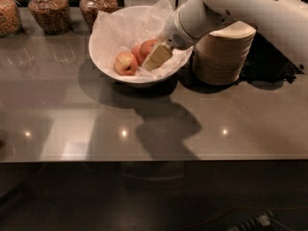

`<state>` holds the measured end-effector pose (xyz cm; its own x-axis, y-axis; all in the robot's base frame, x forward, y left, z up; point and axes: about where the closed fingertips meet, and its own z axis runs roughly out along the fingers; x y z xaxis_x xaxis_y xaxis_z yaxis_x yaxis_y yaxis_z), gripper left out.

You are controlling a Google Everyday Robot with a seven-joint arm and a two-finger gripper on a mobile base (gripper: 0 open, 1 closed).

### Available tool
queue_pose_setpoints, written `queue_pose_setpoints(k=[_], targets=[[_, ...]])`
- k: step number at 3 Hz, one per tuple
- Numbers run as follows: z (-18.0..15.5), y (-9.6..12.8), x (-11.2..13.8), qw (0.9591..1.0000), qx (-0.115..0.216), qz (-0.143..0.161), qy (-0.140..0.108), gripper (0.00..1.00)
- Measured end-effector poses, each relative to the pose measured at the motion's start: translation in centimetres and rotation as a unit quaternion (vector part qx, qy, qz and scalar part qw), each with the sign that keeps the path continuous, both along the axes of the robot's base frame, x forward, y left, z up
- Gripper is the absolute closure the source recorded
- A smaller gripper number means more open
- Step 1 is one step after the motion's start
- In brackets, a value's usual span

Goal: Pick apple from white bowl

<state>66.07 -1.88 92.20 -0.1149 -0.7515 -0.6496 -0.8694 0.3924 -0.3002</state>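
The white bowl [144, 79], lined with crinkled white paper, stands at the back middle of the grey counter. Three apples are in it. The reddest apple [147, 48] is at the right of the group. A paler one [136, 52] is partly hidden behind it, and one with a yellow patch [125, 63] lies at the front left. My gripper [154, 60] reaches down into the bowl from the right. Its cream tip is right against the red apple's front right side.
Three glass jars of grains [48, 8] stand along the back left. A stack of small off-white disposable bowls [224, 52] stands just right of the white bowl, under my arm, on a black mat [276, 64]. The counter's front edge [154, 159] runs across the view.
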Motion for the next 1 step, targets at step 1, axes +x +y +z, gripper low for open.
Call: queue_pose_setpoints(k=[1], targets=[[3.78,-0.93,-0.9,0.9994,0.021,0.021,-0.019,1.0]])
